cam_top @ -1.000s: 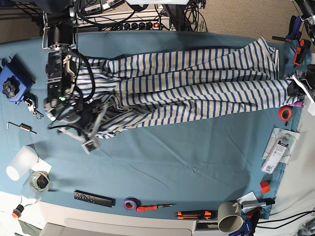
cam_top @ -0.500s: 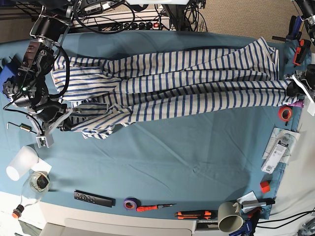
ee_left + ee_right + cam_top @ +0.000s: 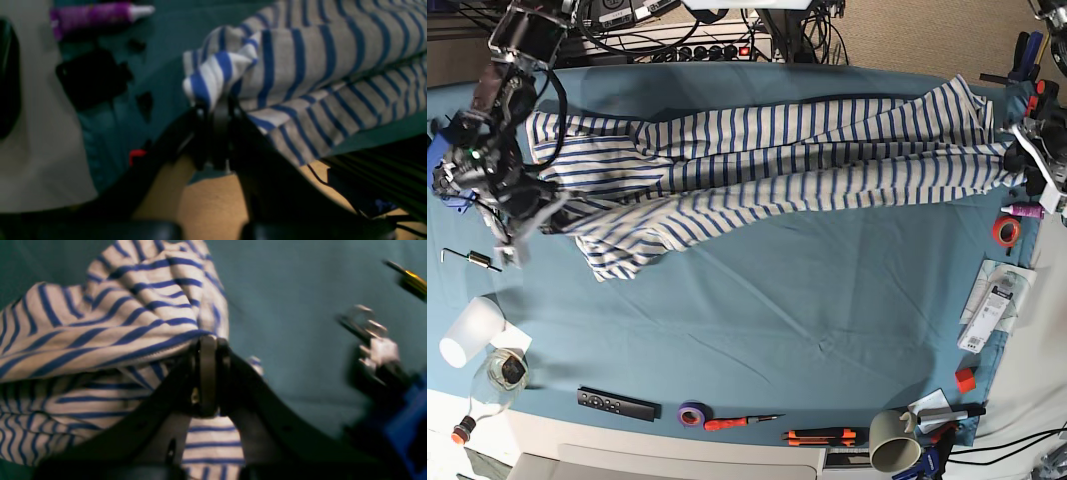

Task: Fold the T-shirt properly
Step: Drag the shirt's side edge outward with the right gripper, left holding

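Stretching across the far half of the teal table cloth (image 3: 757, 310), the T-shirt (image 3: 807, 165) lies pulled out long between the two arms, its blue stripes running in loose lengthwise folds and one sleeve flopped toward the near side. The left gripper (image 3: 215, 110) has its jaws pressed together on a bunched corner of the shirt at the cloth's edge, near a purple tube (image 3: 96, 15). The right gripper (image 3: 208, 346) is likewise clamped tight on a gathered fold at the opposite end, close to a blue block (image 3: 442, 160). Along the near edge sit a remote (image 3: 615, 403), a roll of purple tape (image 3: 692, 413) and a mug (image 3: 892, 440).
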Robot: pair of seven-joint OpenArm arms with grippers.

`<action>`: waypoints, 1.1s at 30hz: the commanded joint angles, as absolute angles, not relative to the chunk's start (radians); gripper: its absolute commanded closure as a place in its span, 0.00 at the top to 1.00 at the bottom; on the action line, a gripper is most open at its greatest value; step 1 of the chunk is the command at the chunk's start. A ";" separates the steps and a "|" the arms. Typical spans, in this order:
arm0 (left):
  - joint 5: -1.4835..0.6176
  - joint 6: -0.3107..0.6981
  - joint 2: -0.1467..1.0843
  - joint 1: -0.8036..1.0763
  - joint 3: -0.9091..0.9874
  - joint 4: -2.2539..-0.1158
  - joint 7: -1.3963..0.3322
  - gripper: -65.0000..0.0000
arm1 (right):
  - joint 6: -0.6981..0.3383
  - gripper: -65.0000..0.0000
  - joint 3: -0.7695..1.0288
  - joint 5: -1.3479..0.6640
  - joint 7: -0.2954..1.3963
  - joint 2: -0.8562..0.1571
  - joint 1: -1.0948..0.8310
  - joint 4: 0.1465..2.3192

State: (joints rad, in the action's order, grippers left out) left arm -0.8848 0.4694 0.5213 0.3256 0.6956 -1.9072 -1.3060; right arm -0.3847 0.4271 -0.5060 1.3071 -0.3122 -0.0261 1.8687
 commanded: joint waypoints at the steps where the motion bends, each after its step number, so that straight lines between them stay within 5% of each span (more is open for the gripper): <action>1: -0.890 0.477 0.539 0.336 0.706 -1.938 -1.287 0.00 | -0.376 0.00 0.466 -0.498 1.283 -0.332 -0.027 1.897; 10: -0.891 0.495 0.479 0.382 0.706 -1.963 -1.276 0.00 | -0.377 0.00 0.654 -0.573 1.312 -0.332 -0.154 1.901; 23: -0.819 0.496 0.413 0.389 0.706 -1.963 -1.259 0.00 | -0.412 0.00 0.656 -0.572 1.337 -0.332 -0.199 1.901; 28: -0.820 0.495 0.413 0.413 0.706 -1.963 -1.255 0.42 | -0.453 0.29 0.656 -0.603 1.337 -0.332 -0.248 1.901; 33: -0.819 0.458 0.413 0.442 0.706 -1.963 -1.256 0.47 | -0.454 0.32 0.656 -0.661 1.386 -0.333 -0.260 1.901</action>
State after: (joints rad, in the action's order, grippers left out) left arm -0.8120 0.4553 0.3962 0.4389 0.6960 -1.9495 -1.2667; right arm -0.4496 0.6472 -0.6460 1.3998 -0.3122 -0.2638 1.8851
